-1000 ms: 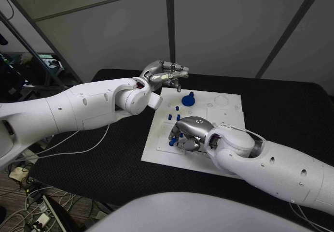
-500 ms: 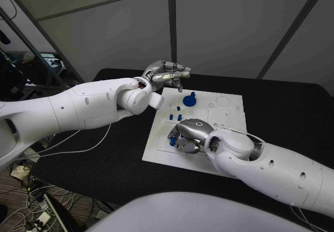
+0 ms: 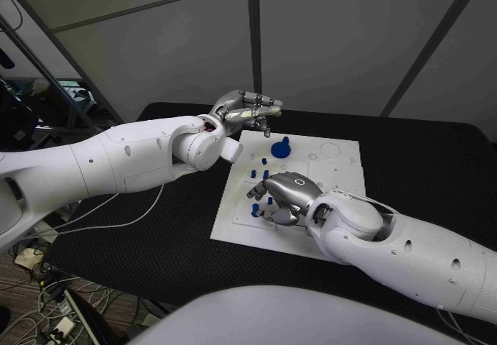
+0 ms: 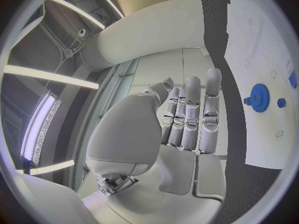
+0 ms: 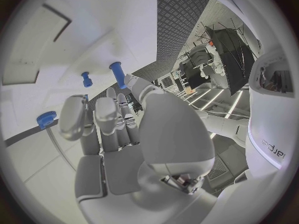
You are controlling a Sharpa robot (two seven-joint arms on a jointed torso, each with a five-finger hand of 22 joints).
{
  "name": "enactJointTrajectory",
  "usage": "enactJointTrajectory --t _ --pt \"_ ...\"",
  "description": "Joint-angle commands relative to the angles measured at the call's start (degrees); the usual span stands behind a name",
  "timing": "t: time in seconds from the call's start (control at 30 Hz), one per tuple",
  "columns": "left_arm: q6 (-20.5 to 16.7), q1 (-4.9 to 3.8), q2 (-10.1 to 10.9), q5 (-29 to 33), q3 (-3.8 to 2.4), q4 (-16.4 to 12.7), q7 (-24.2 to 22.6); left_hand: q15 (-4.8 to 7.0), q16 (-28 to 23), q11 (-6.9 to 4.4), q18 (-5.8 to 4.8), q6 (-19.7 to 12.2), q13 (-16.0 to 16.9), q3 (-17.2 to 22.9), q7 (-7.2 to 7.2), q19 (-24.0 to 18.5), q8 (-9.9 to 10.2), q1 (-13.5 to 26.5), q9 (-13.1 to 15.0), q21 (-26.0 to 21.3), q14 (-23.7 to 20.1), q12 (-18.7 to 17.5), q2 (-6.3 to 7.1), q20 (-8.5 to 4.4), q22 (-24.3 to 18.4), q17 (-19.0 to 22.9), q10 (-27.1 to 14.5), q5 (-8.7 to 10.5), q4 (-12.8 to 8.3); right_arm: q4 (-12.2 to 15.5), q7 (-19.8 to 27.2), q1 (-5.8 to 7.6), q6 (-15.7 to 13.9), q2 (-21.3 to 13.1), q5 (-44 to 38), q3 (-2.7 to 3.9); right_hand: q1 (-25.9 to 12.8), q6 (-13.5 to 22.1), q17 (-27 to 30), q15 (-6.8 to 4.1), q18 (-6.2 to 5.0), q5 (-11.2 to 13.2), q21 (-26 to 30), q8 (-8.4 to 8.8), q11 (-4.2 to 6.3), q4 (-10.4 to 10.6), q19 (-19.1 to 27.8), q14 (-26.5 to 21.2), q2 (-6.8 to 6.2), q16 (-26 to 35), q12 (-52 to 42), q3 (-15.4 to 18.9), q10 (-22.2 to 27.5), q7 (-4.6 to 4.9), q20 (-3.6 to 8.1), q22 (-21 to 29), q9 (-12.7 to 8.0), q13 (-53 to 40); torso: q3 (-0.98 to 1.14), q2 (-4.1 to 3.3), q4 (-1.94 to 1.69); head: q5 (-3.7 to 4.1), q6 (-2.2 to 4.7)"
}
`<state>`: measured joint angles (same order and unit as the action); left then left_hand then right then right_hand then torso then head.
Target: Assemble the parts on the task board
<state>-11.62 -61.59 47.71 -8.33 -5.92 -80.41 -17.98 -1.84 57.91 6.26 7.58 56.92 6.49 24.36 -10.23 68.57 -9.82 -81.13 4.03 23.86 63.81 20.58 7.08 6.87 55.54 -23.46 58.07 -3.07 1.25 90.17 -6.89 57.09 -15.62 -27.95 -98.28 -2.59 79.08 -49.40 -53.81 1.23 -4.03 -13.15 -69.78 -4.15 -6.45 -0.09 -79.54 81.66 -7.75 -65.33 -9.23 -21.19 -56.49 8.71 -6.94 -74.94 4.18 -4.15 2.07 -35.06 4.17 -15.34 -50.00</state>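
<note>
The white task board (image 3: 337,176) lies in the middle of the black table. A blue gear (image 3: 281,149) with a knob stands near its far left part, also seen as the blue gear (image 4: 258,97). Two small blue pegs (image 3: 259,173) stand just in front of the gear. My right hand (image 3: 281,195) hovers palm down over the board's left middle, fingers spread, holding nothing. Beyond its fingertips stand a tall blue peg (image 5: 116,74), a short blue peg (image 5: 86,78) and a blue round part (image 5: 45,119). My left hand (image 3: 248,110) hangs above the board's far left corner, fingers straight (image 4: 190,117) and empty.
The black table (image 3: 424,154) surrounds the board, with free room to its right. My left forearm (image 3: 124,154) stretches along the board's left side. Cables (image 3: 62,302) hang off the table's near left edge.
My right hand has shifted a little toward the far side of the board, uncovering a blue part by its fingers. The left hand has stayed put.
</note>
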Motion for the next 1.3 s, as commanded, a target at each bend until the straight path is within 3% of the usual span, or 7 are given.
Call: enactJointTrajectory --t 0.03,0.2,0.3,0.53,0.73,0.87,1.3 --pt "0.9 -0.11 0.0 0.1 0.02 0.1 0.1 0.20 -0.3 0.13 2.80 -0.5 0.1 -0.1 -0.09 -0.3 -0.4 0.1 0.0 -0.3 -0.4 0.2 -0.31 0.02 -0.1 0.1 -0.4 -0.19 -0.3 1.7 1.1 0.05 -6.4 -1.5 -0.3 0.04 -0.2 -0.6 -0.2 -0.07 -0.84 -0.2 -0.1 -0.31 0.14 0.0 0.0 -0.2 0.43 -0.3 -0.7 0.5 0.0 0.16 0.00 -0.2 0.1 -0.1 0.03 0.08 0.20 0.15 0.00" --pt "0.9 -0.10 0.2 0.1 0.11 0.2 0.2 0.20 -0.3 0.13 2.80 -0.5 0.1 -0.1 -0.09 -0.3 -0.4 0.1 0.0 -0.3 -0.4 0.2 -0.31 0.02 -0.1 0.1 -0.4 -0.19 -0.3 5.4 -0.1 0.23 -8.3 -5.7 0.8 0.12 -0.2 -2.0 -0.9 -0.49 -0.59 -0.4 -1.2 -0.81 0.68 0.3 -0.7 0.3 0.67 -1.1 -3.0 0.8 -2.0 0.62 0.28 -1.0 0.4 -0.5 -0.01 0.20 0.32 0.73 0.00" --pt "0.9 -0.09 0.3 0.1 0.20 0.2 0.2 0.18 -0.3 0.14 2.80 -0.5 0.1 -0.2 -0.09 -0.3 -0.4 0.2 0.0 -0.3 -0.4 0.2 -0.32 0.03 -0.1 0.1 -0.4 -0.18 -0.2 7.8 -3.8 0.89 -9.9 -9.4 6.2 0.37 -2.7 -5.4 -7.5 -1.13 0.83 -2.1 -7.3 -2.33 1.68 2.3 -4.1 2.8 0.47 -6.1 -7.6 2.1 -9.8 0.84 0.76 -5.5 1.0 -2.3 0.00 0.29 0.42 1.95 0.66" --pt "1.3 -0.07 0.9 0.1 0.42 0.1 0.0 0.17 -0.2 0.14 2.79 -0.5 0.1 -0.2 -0.07 -0.4 -0.4 0.2 0.0 -0.4 -0.5 0.3 -0.28 0.04 -0.1 0.1 -0.4 -0.18 -0.2 11.9 -11.4 1.71 -11.5 -19.4 19.6 1.65 -6.8 -9.4 -16.6 -3.46 2.81 -3.6 -15.6 -5.39 4.41 5.9 -8.2 5.3 -1.29 -12.7 -18.7 7.7 -18.1 -1.75 2.90 -11.6 2.1 -10.4 -0.01 0.48 1.07 5.39 2.30" --pt "1.4 -0.05 1.1 0.1 0.65 0.0 -0.1 0.17 -0.2 0.14 2.79 -0.5 0.1 -0.2 -0.06 -0.4 -0.5 0.3 0.0 -0.4 -0.5 0.3 -0.27 0.05 -0.1 0.1 -0.5 -0.18 -0.2 14.8 -14.6 1.84 -9.6 -26.1 22.6 1.86 -8.9 -10.0 -22.5 -4.14 3.67 -6.0 -18.9 -8.82 5.34 10.1 -9.8 6.0 -0.50 -16.8 -52.7 14.8 -20.7 -2.91 3.71 -14.1 4.0 -48.7 0.04 0.66 1.77 8.90 3.05" --pt "1.5 -0.02 1.1 0.1 0.76 0.0 -0.2 0.16 -0.2 0.14 2.79 -0.5 0.1 -0.3 -0.06 -0.4 -0.5 0.3 0.0 -0.4 -0.5 0.4 -0.26 0.06 -0.1 0.1 -0.5 -0.17 -0.2 15.4 -16.2 1.81 -8.9 -28.3 21.9 1.87 -8.6 -8.7 -23.6 -4.15 3.79 -8.2 -19.3 -11.75 5.58 13.2 -10.0 6.0 0.99 -17.5 -61.2 19.2 -20.6 -2.85 3.86 -14.4 6.1 -59.7 0.06 0.76 2.08 10.68 3.36" --pt "1.5 0.09 1.2 0.1 0.86 -0.1 -0.3 0.16 -0.2 0.14 2.79 -0.5 0.1 -0.3 -0.05 -0.4 -0.5 0.3 0.0 -0.4 -0.5 0.4 -0.26 0.06 -0.1 0.1 -0.5 -0.17 -0.2 14.5 -22.3 0.29 -6.6 -28.1 14.5 1.84 -8.4 -7.0 -25.4 -4.17 4.03 -8.0 -20.2 -14.71 5.35 16.5 -10.5 6.3 0.73 -18.6 -63.9 24.6 -21.5 -3.06 3.73 -15.1 8.3 -64.5 -0.08 0.68 1.86 12.09 3.08"
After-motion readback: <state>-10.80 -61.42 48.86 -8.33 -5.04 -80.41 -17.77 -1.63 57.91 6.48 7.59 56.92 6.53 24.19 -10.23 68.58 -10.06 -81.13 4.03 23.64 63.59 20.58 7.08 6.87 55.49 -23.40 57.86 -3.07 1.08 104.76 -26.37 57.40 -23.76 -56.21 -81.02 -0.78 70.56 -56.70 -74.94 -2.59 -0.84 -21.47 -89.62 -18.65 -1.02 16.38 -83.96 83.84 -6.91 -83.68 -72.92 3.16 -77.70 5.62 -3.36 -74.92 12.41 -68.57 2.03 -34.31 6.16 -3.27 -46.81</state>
